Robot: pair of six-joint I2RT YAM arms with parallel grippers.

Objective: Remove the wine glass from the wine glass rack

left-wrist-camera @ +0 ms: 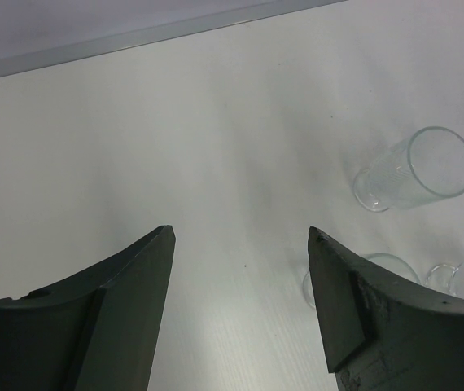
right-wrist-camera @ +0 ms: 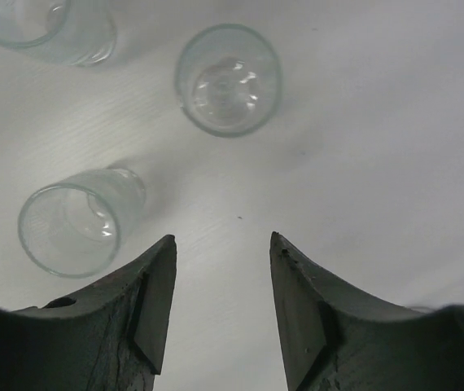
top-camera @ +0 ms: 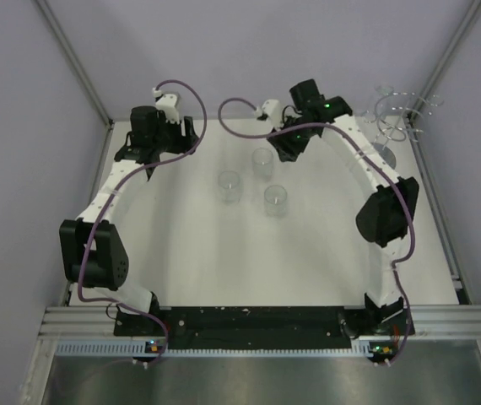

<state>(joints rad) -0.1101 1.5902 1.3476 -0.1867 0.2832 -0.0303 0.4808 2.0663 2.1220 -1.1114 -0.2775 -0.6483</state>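
**Ana:** What does the room look like from your end?

**Me:** Grey walls around a white desk [top-camera: 190, 253]. The wine glass rack [top-camera: 390, 126] stands at the far right corner, beyond the right arm. Three clear glasses stand upright mid-desk, well apart from the rack. One of them [right-wrist-camera: 228, 79] sits straight ahead of my right tool [right-wrist-camera: 222, 314].

**Ana:** Is anything hanging in the rack?

**Me:** Possibly a clear shape in the wire loops, but it's too faint from overhead for me to say.

**Ana:** And the tools?

**Me:** Both are released, fingers apart with nothing between them. The left tool [left-wrist-camera: 240, 314] hovers over bare desk at the far left.

**Ana:** How would you take a glass off the rack?

**Me:** It's thin glass: light, slick and breakable. I'd close gently around the bowl's mid-wall and slide it out along the loop. I judge that wire stand would tip easily if the glass snagged.
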